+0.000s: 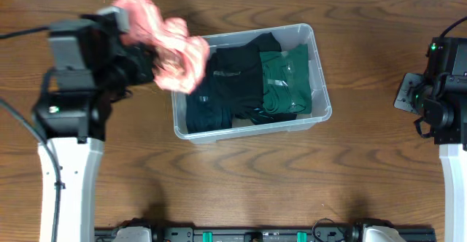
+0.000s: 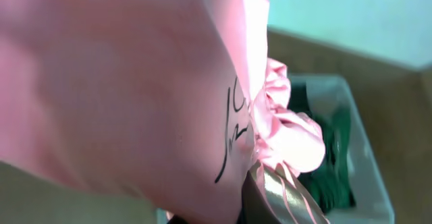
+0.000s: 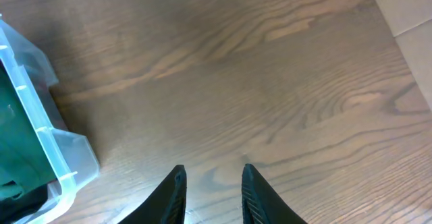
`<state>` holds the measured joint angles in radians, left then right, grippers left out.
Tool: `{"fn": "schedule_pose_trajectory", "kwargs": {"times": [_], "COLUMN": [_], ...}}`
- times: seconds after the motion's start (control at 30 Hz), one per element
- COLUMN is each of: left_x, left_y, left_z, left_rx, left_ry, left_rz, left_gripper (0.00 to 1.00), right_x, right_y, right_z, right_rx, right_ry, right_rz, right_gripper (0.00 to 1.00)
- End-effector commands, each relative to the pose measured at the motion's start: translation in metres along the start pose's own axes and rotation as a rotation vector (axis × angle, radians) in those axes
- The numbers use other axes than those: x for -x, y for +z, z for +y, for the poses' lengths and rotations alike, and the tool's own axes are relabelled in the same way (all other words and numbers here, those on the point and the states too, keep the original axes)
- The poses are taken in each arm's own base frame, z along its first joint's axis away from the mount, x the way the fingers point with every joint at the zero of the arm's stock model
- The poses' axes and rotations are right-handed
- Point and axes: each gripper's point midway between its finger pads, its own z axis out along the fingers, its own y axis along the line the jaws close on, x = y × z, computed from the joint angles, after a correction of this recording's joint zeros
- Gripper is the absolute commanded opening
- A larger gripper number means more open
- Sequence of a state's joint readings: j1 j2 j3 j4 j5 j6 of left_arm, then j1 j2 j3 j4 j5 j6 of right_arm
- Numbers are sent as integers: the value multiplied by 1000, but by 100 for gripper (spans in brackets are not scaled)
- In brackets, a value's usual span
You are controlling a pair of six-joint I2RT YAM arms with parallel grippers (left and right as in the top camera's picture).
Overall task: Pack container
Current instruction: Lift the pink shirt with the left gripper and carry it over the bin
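Two-arm station at a wooden desk (image 1: 241, 191), one arm at each side. Far left: left arm (image 1: 69, 103), white lower link and black upper housing, reaching toward the desk centre. Left fingers (image 2: 278, 196) clamped tight on a pink garment (image 1: 171, 49); black fingertips partly visible in the left wrist view, pressed against the bunched fabric, the rest hidden by cloth. Pink garment held clear of the desk, crumpled, hanging from the grip and overlapping the upper left corner of the container (image 1: 322, 89) in the overhead view; dark scribbled marking on the fabric in the left wrist view. Centre: container upright on the desk between the two arms, nearer the left arm, long axis slightly rotated against the desk edge. Clear walls, thick rim, rounded corners. Inside, left and middle portion: dark garment (image 1: 226, 82), folded, covering most of the floor. Inside, right portion: green garment (image 1: 286, 82), folded, touching the dark garment, near the right wall. Far right: right arm (image 1: 445, 103), well apart from the container, over bare desk. Right fingers (image 3: 177, 196) set to a narrow gap, nothing between them, tips over plain wood grain; no contact with the desk. Left edge of the right wrist view: one corner of the container, green fabric behind the clear wall.
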<state>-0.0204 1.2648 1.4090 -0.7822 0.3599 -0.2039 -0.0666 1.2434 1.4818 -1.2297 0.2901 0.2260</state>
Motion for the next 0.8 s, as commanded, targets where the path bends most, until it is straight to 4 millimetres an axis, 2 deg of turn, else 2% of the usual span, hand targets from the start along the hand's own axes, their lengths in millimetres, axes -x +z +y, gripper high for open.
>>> {"fn": "schedule_pose_trajectory", "kwargs": {"times": [0.0, 0.23, 0.5, 0.53, 0.57, 0.6, 0.67, 0.77], "left_x": [-11, -40, -91, -96, -102, -106, -108, -99], "left_y": [14, 64, 132, 138, 144, 148, 150, 147], "left_z": [5, 5, 35, 38, 41, 42, 39, 28], "left_rx": [101, 132, 187, 190, 192, 190, 182, 169], "left_ry": [53, 110, 136, 142, 152, 166, 191, 214], "left_rz": [46, 203, 445, 469, 494, 510, 517, 477], "left_gripper": [6, 6, 6, 9, 17, 28, 29, 30], "right_x": [1, 1, 0, 0, 0, 0, 0, 0], "right_y": [0, 0, 0, 0, 0, 0, 0, 0], "right_z": [-2, -2, -2, -2, -2, -2, -2, -2], "right_rx": [-2, -2, -3, -3, -3, -3, -3, -3], "right_ry": [2, 1, 1, 1, 1, 1, 1, 1], "right_rz": [0, 0, 2, 2, 2, 2, 2, 2], "right_gripper": [26, 26, 27, 27, 27, 27, 27, 27]}}
